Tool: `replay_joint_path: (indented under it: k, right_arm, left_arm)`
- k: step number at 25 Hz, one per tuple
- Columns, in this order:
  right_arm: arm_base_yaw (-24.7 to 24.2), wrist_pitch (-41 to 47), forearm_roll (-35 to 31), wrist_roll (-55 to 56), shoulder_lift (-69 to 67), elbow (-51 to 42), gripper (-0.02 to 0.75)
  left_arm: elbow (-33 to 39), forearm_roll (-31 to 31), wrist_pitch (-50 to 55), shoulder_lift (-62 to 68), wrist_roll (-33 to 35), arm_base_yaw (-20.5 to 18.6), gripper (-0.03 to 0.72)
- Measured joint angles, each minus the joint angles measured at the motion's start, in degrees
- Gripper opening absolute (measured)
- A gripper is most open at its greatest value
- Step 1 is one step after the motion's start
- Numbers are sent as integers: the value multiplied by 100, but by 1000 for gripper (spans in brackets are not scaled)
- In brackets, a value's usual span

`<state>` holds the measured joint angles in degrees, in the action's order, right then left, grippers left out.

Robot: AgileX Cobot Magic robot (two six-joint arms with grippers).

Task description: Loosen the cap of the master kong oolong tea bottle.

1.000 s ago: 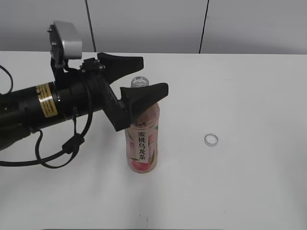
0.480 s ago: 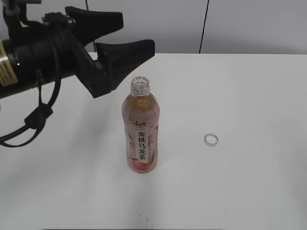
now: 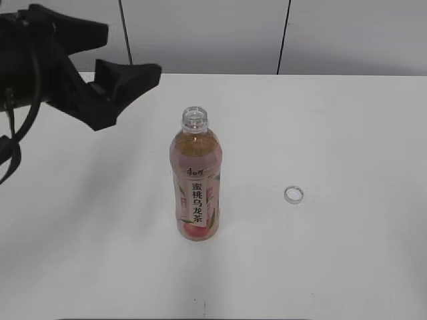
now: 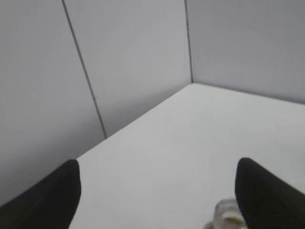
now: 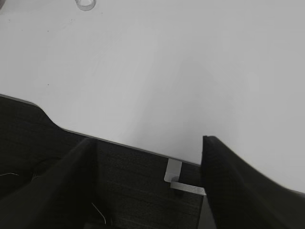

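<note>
The master kong oolong tea bottle [image 3: 197, 180] stands upright mid-table with its mouth open and no cap on it. Its neck shows at the bottom of the left wrist view [image 4: 228, 213]. The cap [image 3: 293, 195] lies on the table to the bottle's right, well apart from it. It also shows at the top edge of the right wrist view [image 5: 86, 4]. My left gripper [image 3: 133, 50] is open and empty, raised up and to the left of the bottle. My right gripper [image 5: 147, 143] is open and empty over the table's front edge, outside the exterior view.
The white table [image 3: 347, 120] meets grey wall panels [image 3: 200, 33] at the back. In the right wrist view a dark surface [image 5: 124, 191] with a small metal bracket [image 5: 174, 171] lies below the table's front edge.
My left gripper has drawn back from the bottle, up and to the left, still open. The bottle and the cap have stayed in place.
</note>
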<state>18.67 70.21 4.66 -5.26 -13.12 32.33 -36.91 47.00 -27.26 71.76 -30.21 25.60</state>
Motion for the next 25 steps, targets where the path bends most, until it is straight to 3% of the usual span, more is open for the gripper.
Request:
replay_joint_path:
  k: [4, 11, 13, 20, 25]
  right_arm:
    - [0, 0, 0, 0, 0, 0, 512]
    - [0, 0, 0, 0, 0, 0, 512]
    - [0, 0, 0, 0, 0, 0, 512]
    - [0, 0, 0, 0, 0, -11, 512]
    - [0, -6, -69, 87, 0, -41, 512]
  left_arm:
    - [0, -319, 1336, -125, 0, 0, 585]
    - [5, -2817, 3196, -351, -5, 0, 585]
    - [5, -3246, 3696, -552, 2, 19, 585]
    - [5, -3811, 5247, -2028, 402, 576, 585]
    - [5, -4386, 6764, -3386, 1186, 744, 576]
